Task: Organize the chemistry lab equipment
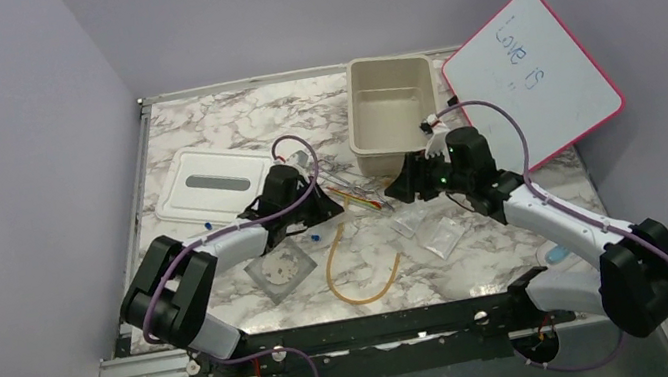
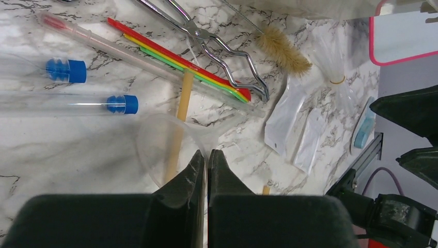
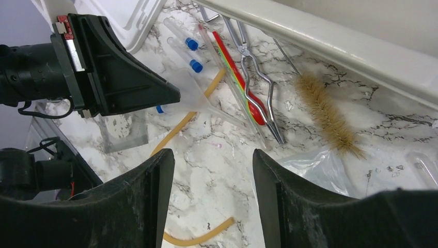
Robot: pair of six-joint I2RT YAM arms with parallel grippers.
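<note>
My left gripper (image 2: 206, 152) is shut, its tips pinching the wall of a clear plastic funnel (image 2: 168, 147) that lies over the amber rubber tube (image 2: 182, 108). In the right wrist view the same tips meet the funnel (image 3: 195, 94). Beyond it lie two blue-capped clear tubes (image 2: 69, 71), coloured sticks (image 2: 175, 59), metal tongs (image 2: 222, 46) and a bristle brush (image 2: 284, 49). My right gripper (image 3: 213, 155) hangs open over bare marble, with one end of the amber tube (image 3: 206, 236) below it. Clear packets (image 1: 433, 231) and the square wire gauze with a round white centre lie near the front.
The beige tub (image 1: 388, 104) stands at the back, right behind my right gripper (image 1: 407, 182). Its white lid (image 1: 213, 182) lies at the back left. The pink-framed whiteboard (image 1: 536, 81) leans at the back right. A clear bag (image 3: 320, 165) lies by my right finger.
</note>
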